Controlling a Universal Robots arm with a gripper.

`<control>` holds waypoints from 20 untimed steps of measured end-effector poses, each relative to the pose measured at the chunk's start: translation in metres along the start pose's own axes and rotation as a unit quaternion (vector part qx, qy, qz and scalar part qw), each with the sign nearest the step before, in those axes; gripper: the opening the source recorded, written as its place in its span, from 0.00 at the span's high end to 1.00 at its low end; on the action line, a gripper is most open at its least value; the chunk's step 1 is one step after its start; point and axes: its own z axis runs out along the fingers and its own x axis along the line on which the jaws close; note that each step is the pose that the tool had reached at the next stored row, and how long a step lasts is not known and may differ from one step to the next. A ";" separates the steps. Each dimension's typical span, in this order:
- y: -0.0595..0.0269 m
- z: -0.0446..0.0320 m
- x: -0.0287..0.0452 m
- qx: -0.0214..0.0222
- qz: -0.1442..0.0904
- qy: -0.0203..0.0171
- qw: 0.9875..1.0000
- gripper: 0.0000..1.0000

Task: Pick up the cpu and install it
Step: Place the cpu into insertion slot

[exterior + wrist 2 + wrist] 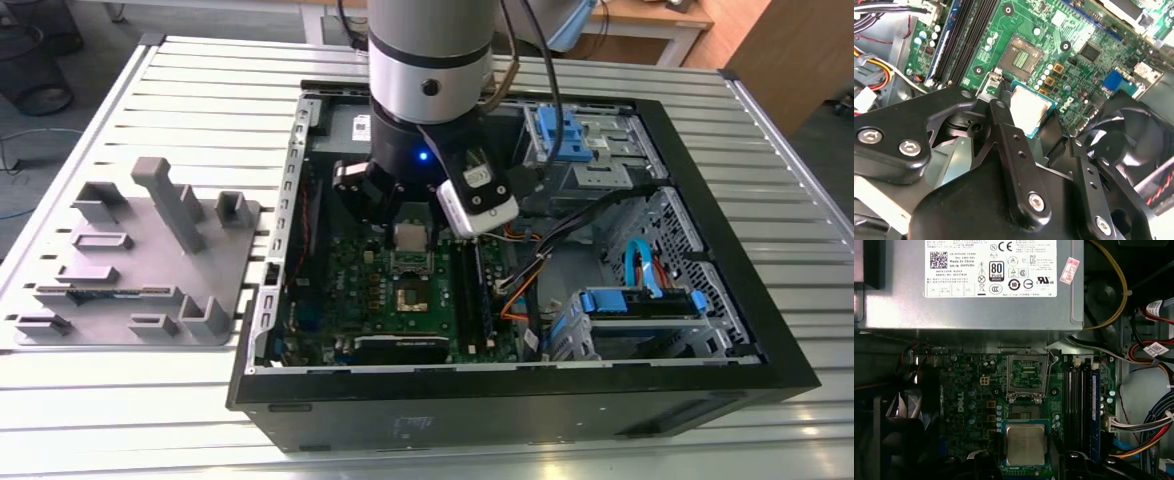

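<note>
The cpu point(411, 237), a flat square chip with a silver top and a thin green rim, hangs above the green motherboard point(350, 285) inside the open computer case point(534, 400). My gripper point(410, 232) is shut on it, with black fingers point(1005, 131) at its two sides. In the first wrist view the cpu point(1025, 444) sits just short of the open socket point(1026, 376), whose metal bracket is lifted. The second wrist view shows the cpu point(1030, 110) tilted, a little apart from the bare socket point(1021, 56).
A grey fixture plate point(127, 265) with upright blocks lies on the slatted table at the exterior view's left. The silver power supply point(979, 287) borders the board. Memory slots point(1081, 400), cable bundles point(1149, 425), a black fan point(1126, 145) and blue drive cages point(641, 305) crowd the case.
</note>
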 end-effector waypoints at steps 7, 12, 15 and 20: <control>-0.0071 0.0128 -0.0001 -0.002 0.000 0.000 1.000 0.53; -0.0092 0.0212 -0.0001 -0.002 0.000 0.000 1.000 0.53; -0.0092 0.0213 -0.0001 -0.002 0.000 0.000 1.000 0.53; -0.0092 0.0221 -0.0001 -0.002 0.000 0.000 1.000 0.53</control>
